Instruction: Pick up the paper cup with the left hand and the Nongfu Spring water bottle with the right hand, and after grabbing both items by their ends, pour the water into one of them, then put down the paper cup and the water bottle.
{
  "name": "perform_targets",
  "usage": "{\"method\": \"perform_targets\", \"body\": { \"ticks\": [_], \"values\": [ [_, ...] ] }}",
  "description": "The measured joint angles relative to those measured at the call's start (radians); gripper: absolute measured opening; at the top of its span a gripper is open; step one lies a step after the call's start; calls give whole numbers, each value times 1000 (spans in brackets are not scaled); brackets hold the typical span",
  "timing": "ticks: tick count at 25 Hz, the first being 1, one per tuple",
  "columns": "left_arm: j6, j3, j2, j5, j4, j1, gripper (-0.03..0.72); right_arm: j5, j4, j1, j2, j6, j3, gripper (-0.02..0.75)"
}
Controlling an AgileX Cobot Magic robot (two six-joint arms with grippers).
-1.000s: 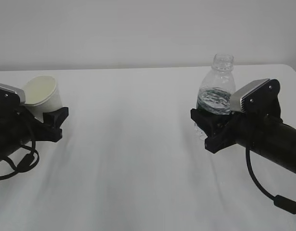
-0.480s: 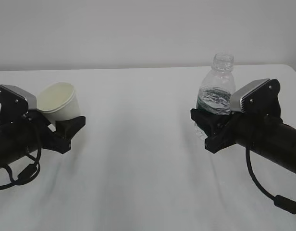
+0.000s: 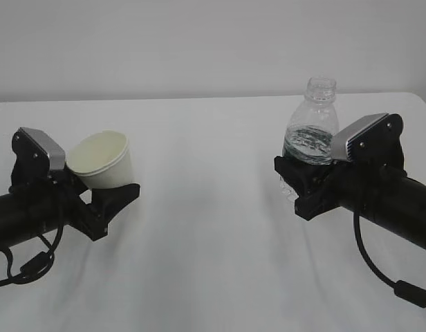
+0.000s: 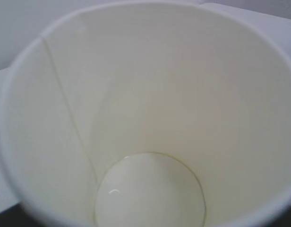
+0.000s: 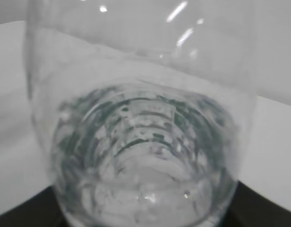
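Observation:
The white paper cup (image 3: 101, 160) hangs above the table at the left, mouth tipped up and to the left. My left gripper (image 3: 102, 192) is shut on its lower end. In the left wrist view the cup's cream inside (image 4: 150, 118) fills the frame and hides most of the fingers. At the right, the clear Nongfu Spring water bottle (image 3: 312, 128) stands upright and uncapped. My right gripper (image 3: 301, 183) is shut on its lower part. Up close the bottle (image 5: 141, 94) shows ribbed walls, with water (image 5: 145, 189) in its base.
A white table (image 3: 213, 242) spreads under both arms, its far edge meeting a pale wall. A black cable (image 3: 379, 273) loops down from the right arm, and another (image 3: 30, 266) hangs under the left arm.
My left arm has carried the paper cup rightward toward the middle of the table. The right arm and the bottle have not moved.

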Motion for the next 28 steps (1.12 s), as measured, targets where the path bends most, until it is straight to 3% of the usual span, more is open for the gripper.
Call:
{"method": "perform_targets", "body": {
  "ticks": [28],
  "values": [
    [-52,0,-2,0,328,0,465,0,-50,0,0,0,0,412]
  ]
}}
